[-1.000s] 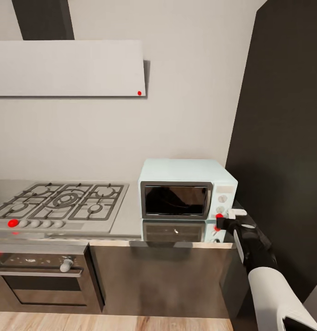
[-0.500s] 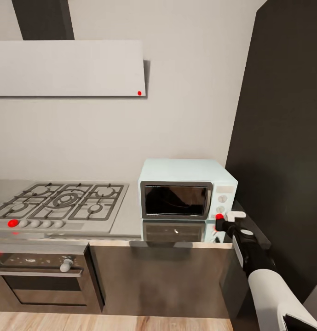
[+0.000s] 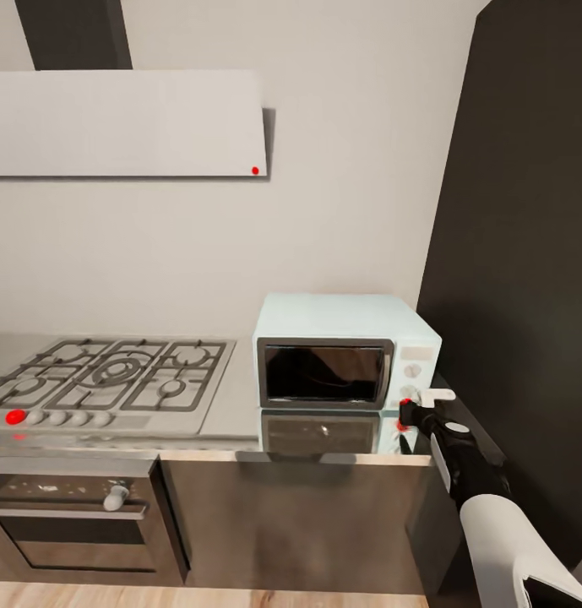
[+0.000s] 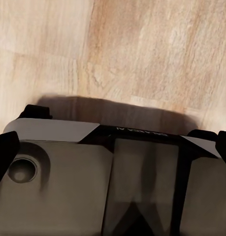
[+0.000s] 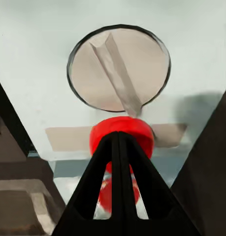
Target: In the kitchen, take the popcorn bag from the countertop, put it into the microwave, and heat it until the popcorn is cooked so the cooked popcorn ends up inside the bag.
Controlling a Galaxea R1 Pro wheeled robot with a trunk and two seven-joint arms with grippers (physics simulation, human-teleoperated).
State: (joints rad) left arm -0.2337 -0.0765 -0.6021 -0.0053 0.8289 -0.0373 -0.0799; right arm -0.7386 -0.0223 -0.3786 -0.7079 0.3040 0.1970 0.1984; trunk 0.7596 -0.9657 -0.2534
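Sitting on the countertop [image 3: 240,405] right of the hob [image 3: 113,376], door shut: the microwave [image 3: 345,350]. Pressed to its red button [image 5: 121,137], fingers together: right gripper [image 3: 406,414]. Left gripper: cannot tell, above wooden floor [image 4: 142,49].

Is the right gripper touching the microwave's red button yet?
Touching, it appears: in the right wrist view the shut right gripper tip overlaps the red button on the microwave, no gap visible.

We see a pale wall [image 3: 341,169] with a white hood [image 3: 122,122] upper left, a gas hob [image 3: 113,376] and oven [image 3: 71,515] lower left, a dark panel [image 3: 527,253] at right, and wooden floor [image 3: 113,594] along the bottom.
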